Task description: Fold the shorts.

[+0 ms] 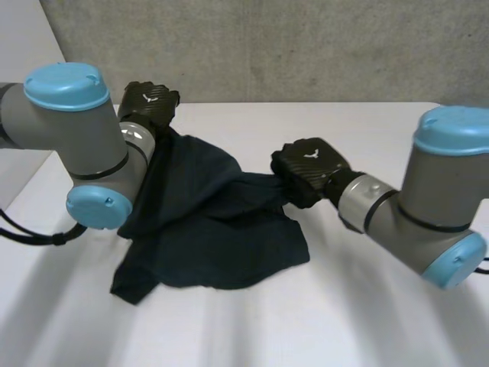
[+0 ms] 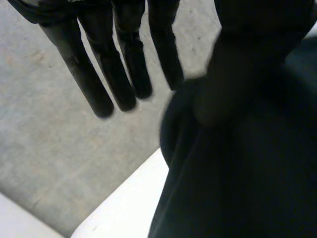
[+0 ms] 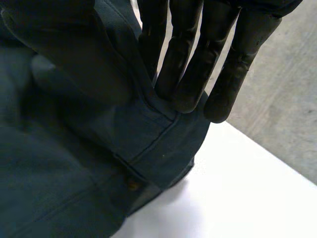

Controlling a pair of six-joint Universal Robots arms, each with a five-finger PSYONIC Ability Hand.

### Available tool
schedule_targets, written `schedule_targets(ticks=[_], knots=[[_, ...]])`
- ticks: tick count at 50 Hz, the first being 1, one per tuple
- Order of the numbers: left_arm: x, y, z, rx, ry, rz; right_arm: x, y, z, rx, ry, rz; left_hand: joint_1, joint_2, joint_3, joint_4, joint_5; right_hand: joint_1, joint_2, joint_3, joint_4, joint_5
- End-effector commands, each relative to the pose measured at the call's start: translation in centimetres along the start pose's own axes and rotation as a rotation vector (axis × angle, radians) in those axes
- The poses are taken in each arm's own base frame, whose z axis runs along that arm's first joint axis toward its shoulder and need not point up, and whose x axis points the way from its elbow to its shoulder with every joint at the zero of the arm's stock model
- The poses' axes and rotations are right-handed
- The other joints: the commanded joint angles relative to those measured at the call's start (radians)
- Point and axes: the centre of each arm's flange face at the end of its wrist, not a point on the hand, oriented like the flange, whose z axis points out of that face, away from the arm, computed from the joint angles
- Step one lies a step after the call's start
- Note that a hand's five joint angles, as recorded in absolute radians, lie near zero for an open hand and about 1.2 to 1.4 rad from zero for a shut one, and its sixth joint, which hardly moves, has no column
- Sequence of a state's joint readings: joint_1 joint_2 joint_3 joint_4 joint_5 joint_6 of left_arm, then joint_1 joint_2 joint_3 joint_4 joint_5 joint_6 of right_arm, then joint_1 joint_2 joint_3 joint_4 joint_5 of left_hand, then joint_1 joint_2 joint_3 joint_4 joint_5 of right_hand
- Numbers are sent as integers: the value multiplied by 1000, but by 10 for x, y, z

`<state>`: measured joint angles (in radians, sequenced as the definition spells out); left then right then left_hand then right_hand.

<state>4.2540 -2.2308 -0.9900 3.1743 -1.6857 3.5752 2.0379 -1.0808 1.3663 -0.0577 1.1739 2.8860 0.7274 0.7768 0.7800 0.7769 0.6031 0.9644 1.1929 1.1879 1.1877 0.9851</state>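
The shorts [image 1: 206, 222] are pinched at one edge by the right robot hand [image 1: 309, 164]. The left robot hand [image 1: 149, 101] is seen straight-fingered, holding the cloth's far corner.

The dark blue fabric shorts [image 1: 206, 222] lie bunched on the flat white table [image 1: 367, 321], left of its middle, between the two arms. Their far left corner rises to the black left hand [image 1: 149, 103] (close to the table's back edge). Their right edge sits between the thumb and fingers of the black right hand [image 1: 309, 168]. A grey concrete wall [image 1: 306, 46] stands behind the table.
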Motion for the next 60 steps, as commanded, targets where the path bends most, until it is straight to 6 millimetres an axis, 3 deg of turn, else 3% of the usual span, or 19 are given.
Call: schedule_targets(ticks=[1, 4, 6, 15, 21, 25, 29, 37, 42, 49, 51, 52, 55, 60], knots=[[19, 32, 7, -58, 69, -3, -8, 18, 15, -69, 100, 27, -484, -534, -537, -534, -535, 432, 203, 208, 209, 237], [22, 41, -6, -122, 84, 2, -2, 16, 17, -72, 158, 17, -540, -589, -593, -590, -590, 432, 203, 208, 209, 237], [16, 34, -15, -129, 76, 0, 0, 14, 17, -68, 173, 14, -546, -596, -599, -596, -596, 432, 203, 208, 209, 237], [-26, 17, -80, -190, -25, -68, 1, 11, 15, -68, 178, 11, -505, -555, -558, -555, -555, 432, 203, 208, 209, 237], [-20, 22, -111, -217, 25, -241, -1, 14, 15, -78, 172, 5, -479, -528, -531, -528, -529, 432, 203, 208, 209, 237], [-17, 26, -119, -242, 44, -291, -1, 14, 15, -78, 175, -2, -446, -496, -499, -496, -497, 432, 203, 208, 209, 237], [-17, 32, -116, -258, 41, -293, -1, 14, 14, -80, 177, 0, -361, -411, -414, -411, -412, 432, 203, 208, 209, 237], [-5, 66, -86, -346, 51, -285, -1, 13, 14, -76, 182, 0, -291, -340, -343, -340, -341, 432, 203, 208, 209, 237], [-1, 73, -78, -358, 53, -282, -2, 14, 14, -78, 180, 0, -241, -290, -294, -290, -291, 432, 203, 208, 209, 237], [1, 76, -67, -350, 50, -283, -1, 11, 16, -67, 182, 10, 149, 99, 96, 99, 98, 432, 203, 208, 209, 237], [1, 76, -66, -349, 52, -283, -1, 10, 16, -70, 183, 15, 313, 264, 261, 264, 263, 103, -125, -120, -120, -92], [1, 77, -65, -349, 52, -283, -1, 9, 15, -78, 181, 26, 387, 337, 334, 337, 336, -213, -441, -436, -436, -408], [1, 75, -64, -346, 53, -283, -1, 5, 11, -113, 168, 86, 630, 581, 577, 581, 580, -371, -600, -595, -595, -566], [1, 73, -65, -340, 54, -282, -4, 4, 11, -159, 116, 194, 669, 620, 616, 619, 619, -404, -632, -627, -627, -599]])
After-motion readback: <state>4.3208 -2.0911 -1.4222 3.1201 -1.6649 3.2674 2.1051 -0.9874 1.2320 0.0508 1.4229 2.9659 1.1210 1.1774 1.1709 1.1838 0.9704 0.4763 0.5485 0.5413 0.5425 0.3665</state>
